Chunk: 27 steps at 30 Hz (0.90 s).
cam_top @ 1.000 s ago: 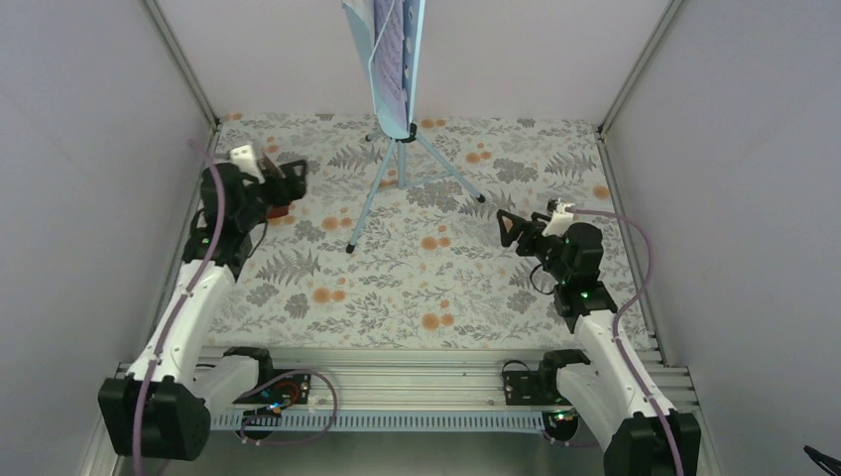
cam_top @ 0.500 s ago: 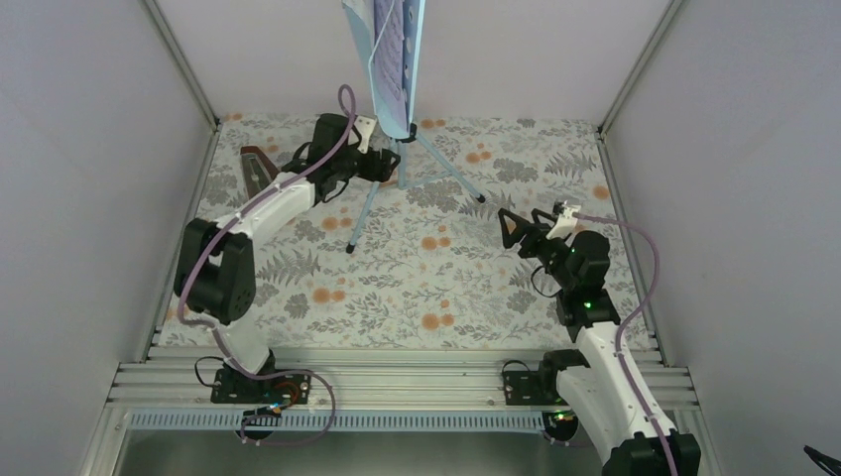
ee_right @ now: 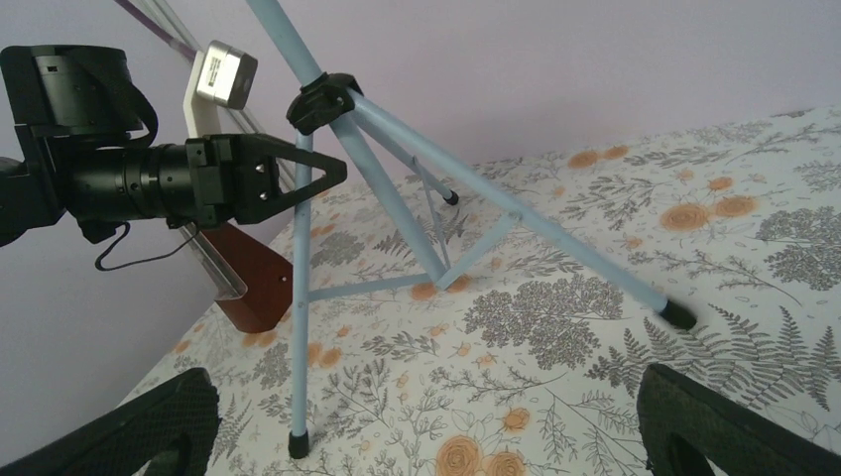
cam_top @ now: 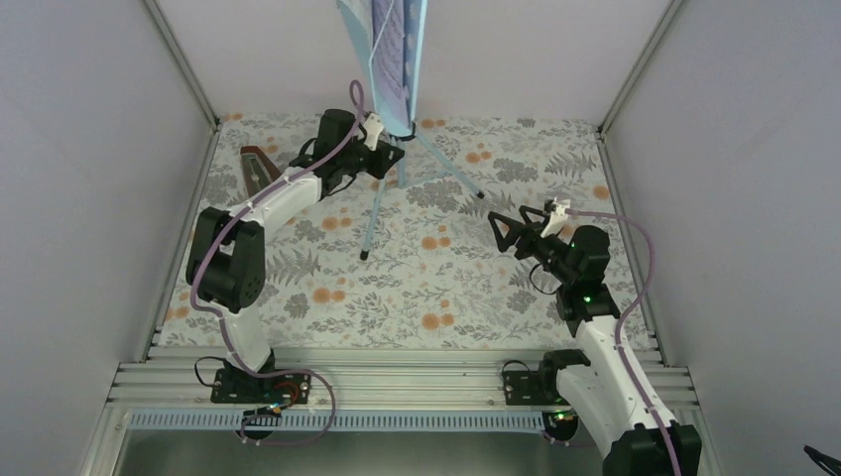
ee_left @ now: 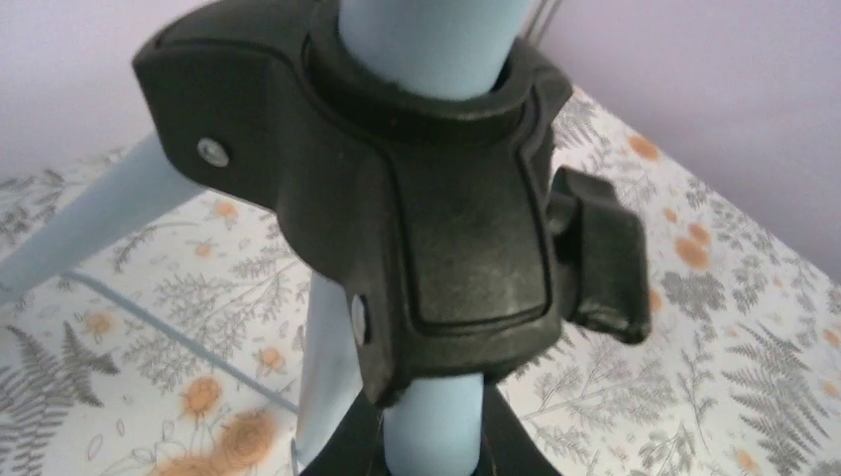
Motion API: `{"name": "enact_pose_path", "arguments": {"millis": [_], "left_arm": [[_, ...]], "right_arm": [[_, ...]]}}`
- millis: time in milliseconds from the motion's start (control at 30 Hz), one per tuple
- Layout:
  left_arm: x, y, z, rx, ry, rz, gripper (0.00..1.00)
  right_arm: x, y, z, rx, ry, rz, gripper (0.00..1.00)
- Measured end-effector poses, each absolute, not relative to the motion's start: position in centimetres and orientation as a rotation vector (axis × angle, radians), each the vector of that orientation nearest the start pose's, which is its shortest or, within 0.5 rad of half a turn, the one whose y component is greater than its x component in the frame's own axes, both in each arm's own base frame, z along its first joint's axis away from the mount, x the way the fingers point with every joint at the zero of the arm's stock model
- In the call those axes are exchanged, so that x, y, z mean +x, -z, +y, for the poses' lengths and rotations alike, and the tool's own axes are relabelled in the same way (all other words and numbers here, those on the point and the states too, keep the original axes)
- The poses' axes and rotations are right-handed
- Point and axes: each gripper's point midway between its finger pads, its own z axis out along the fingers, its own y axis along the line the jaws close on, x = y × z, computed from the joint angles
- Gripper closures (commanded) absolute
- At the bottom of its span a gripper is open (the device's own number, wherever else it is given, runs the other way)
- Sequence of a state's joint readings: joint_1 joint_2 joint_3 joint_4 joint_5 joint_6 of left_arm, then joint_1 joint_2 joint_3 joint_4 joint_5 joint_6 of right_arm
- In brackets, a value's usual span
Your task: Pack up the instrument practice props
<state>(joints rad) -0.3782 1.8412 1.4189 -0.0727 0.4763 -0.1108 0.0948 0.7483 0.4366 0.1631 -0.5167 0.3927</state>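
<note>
The pale-blue music stand (cam_top: 375,210) stands on its tripod legs at the back middle, with the sheet-music pages (cam_top: 389,45) on its desk. My left gripper (cam_top: 395,156) is shut on the stand's pole just below the black leg hub (ee_left: 436,198). The blue pole (ee_left: 433,426) sits between the dark fingers (ee_left: 332,451). The reddish-brown metronome (cam_top: 256,169) stands at the back left, apart from both grippers. My right gripper (cam_top: 506,230) hangs open, right of the stand, with nothing between its fingers (ee_right: 149,431), facing the tripod legs (ee_right: 298,297) and the metronome (ee_right: 248,283).
A floral cloth (cam_top: 417,288) covers the table. Pale walls (cam_top: 89,198) close in the left, right and back sides. An aluminium rail (cam_top: 397,382) with the arm bases runs along the near edge. The tripod's right leg ends at a black foot (ee_right: 677,314).
My left arm swung from beside the metronome to the stand and closed on its pole. The stand's near foot shifted slightly. My right gripper moved a little left.
</note>
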Motion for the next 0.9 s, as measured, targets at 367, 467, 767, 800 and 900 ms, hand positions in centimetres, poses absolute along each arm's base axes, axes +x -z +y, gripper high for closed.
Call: {"name": "enact_pose_path", "arguments": {"millis": [367,467,767,800,900], "left_arm": [[43.6,-21.4,-25.9,0.503,0.557,2.027,0.98],[41.5,-21.3,-26.2,0.423,0.465,2.072,0.98],[38.3,-20.9,-27.5,0.133,0.324,2.127,0.97],[38.3,-20.9,-27.7,0.105,0.318,2.126,0.97],[38.6,-20.9,-28.1,0.045,0.305,2.118,0.83]], "right_arm": [[28.7,-24.5,11.6,-0.159,-0.819,1.742,0.00],[28.7,-24.0,11.9,-0.162,-0.834,1.751,0.00],[28.6,-20.1,15.7,-0.228,-0.949,1.889,0.00],[28.3,-19.7,16.4,-0.245,-0.961,1.903,0.00],[27.4,-19.2,18.4,-0.294,-0.976,1.925,0.00]]}}
